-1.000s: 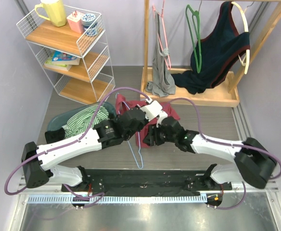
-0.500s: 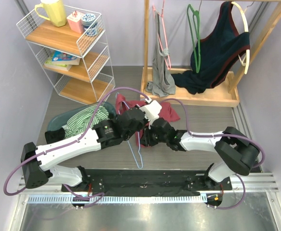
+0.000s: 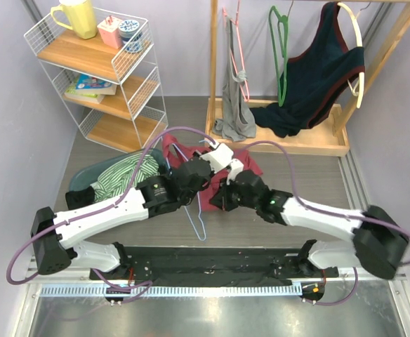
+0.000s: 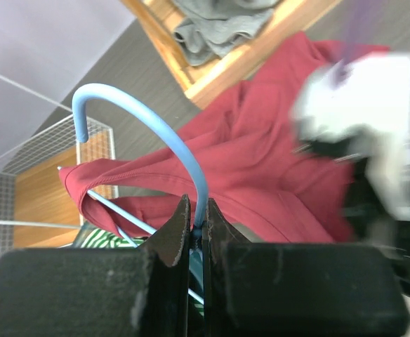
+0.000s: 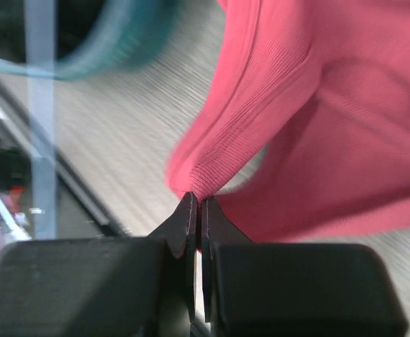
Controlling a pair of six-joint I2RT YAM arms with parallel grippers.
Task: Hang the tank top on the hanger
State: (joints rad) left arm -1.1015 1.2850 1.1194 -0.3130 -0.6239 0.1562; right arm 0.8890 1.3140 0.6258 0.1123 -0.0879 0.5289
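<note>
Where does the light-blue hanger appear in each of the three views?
Top external: hanger at centre, partly inside the tank top.
Left wrist: its hook arches up-left from the left tool.
Right wrist: blurred pale-blue bar at left, probably it.
Shared landmark: the tank top.

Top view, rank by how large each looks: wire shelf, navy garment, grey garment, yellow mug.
Largest to smallest:
1. wire shelf
2. navy garment
3. grey garment
4. yellow mug
The mug sits high on the shelf, probably nearer the camera, yet still looks clearly smallest.
</note>
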